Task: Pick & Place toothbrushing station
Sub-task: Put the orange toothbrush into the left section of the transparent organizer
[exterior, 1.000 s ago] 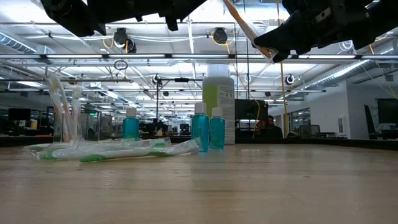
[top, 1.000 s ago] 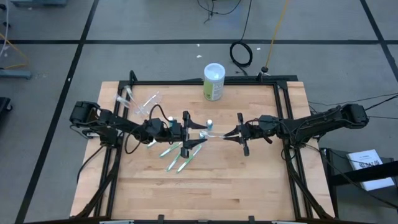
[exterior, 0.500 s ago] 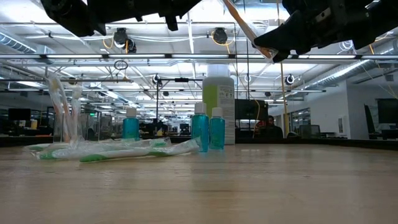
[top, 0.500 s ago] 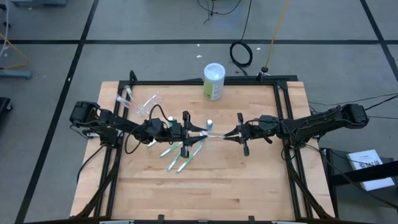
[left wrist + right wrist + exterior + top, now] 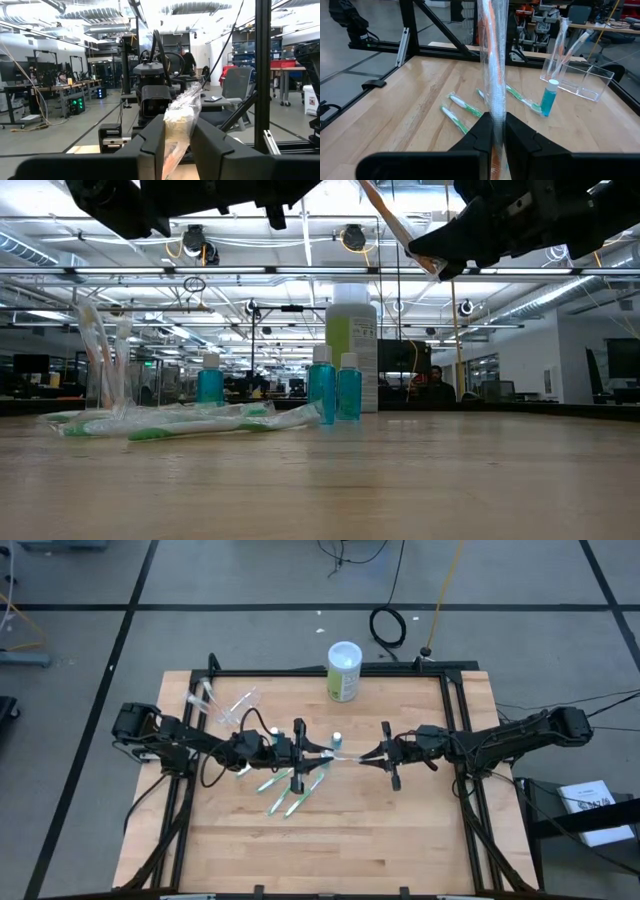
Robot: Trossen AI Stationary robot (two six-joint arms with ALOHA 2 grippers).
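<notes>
The wooden table (image 5: 400,830) carries everything, with both arms meeting above its middle; the green-and-white canister (image 5: 344,671) stands upright at the far edge, well apart from the grippers; the clear plastic holder (image 5: 577,79) sits near the far left corner with toothbrushes standing in it. The left gripper (image 5: 318,753) and the right gripper (image 5: 372,753) face each other above the table, a wrapped orange toothbrush (image 5: 492,65) stretched between them; the right gripper's fingers are pressed together on one end of the wrapper, and the left gripper's fingers (image 5: 150,145) are still part open around the crinkled other end. Green-and-white toothbrushes (image 5: 292,795) lie loose on the wood beneath the left gripper; small teal white-capped tubes (image 5: 334,385) stand upright just beside them, near the table's centre.
</notes>
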